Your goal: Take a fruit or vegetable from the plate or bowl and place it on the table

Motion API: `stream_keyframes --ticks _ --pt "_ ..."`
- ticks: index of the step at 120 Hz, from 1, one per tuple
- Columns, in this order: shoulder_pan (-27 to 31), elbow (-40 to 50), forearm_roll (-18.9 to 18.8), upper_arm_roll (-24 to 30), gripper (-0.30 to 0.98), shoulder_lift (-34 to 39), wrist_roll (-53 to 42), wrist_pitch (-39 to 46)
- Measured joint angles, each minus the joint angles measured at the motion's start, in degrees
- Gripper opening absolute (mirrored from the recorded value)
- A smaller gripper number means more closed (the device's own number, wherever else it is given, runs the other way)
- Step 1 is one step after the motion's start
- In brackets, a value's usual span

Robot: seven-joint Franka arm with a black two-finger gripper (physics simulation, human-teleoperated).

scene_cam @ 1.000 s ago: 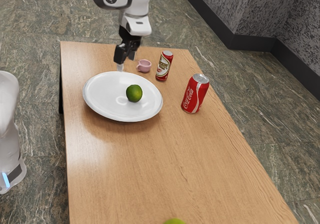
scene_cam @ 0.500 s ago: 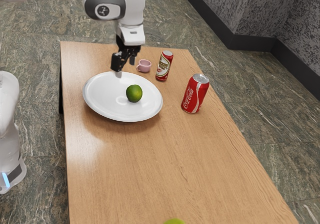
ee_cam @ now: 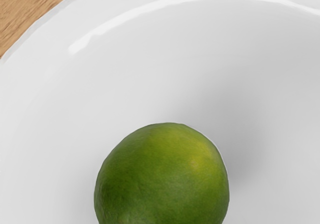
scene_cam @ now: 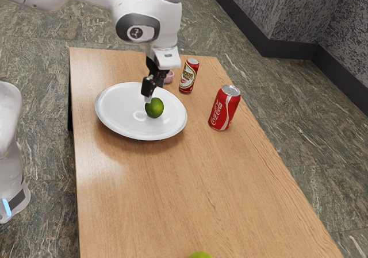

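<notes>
Grey-green stone, streaked with pale veins, makes up the floor (scene_cam: 40, 62); beyond it rise rough, mottled grey walls (scene_cam: 247, 5) with a smooth dark skirting (scene_cam: 293, 49). The table (scene_cam: 144, 195) is a long slab of warm tan wood, its fine grain running lengthwise under a soft sheen. On it lies the plate (scene_cam: 112, 117), white, glossy, round and shallow, with bright streaks of reflected light along its curve. The lime (scene_cam: 154, 108) rests on the plate, off its middle toward the exterior view's right. In the wrist view it is a rounded, deep green fruit with finely dimpled skin and a yellowish patch, and a soft grey shadow spreads over the glaze beside it. The black gripper (scene_cam: 155, 91) hangs over the plate close by the lime, its two fingers standing wide with nothing held between them; the white, smooth-shelled arm (scene_cam: 123, 2) comes in from the exterior view's upper left. Partly hidden behind the gripper is a pink cup (scene_cam: 169, 77). Near it stands a slim red can (scene_cam: 188, 76) with a cream and gold label, and nearer the camera a Coke can (scene_cam: 224, 107), red with white script and a silvery lid, both upright and clear of the plate.
</notes>
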State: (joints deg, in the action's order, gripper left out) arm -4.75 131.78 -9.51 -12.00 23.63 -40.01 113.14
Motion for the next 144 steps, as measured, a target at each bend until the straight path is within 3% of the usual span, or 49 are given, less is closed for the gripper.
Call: stream_keyframes --ticks 98,129,144 --pt "0.1 0.0 0.4 0.0 0.68 -7.3 2.2 0.7" --pt "0.1 -0.2 1.4 -0.2 0.32 -7.8 2.6 0.8" --pt "0.1 -0.3 1.7 -1.0 0.25 -7.8 3.3 1.0"
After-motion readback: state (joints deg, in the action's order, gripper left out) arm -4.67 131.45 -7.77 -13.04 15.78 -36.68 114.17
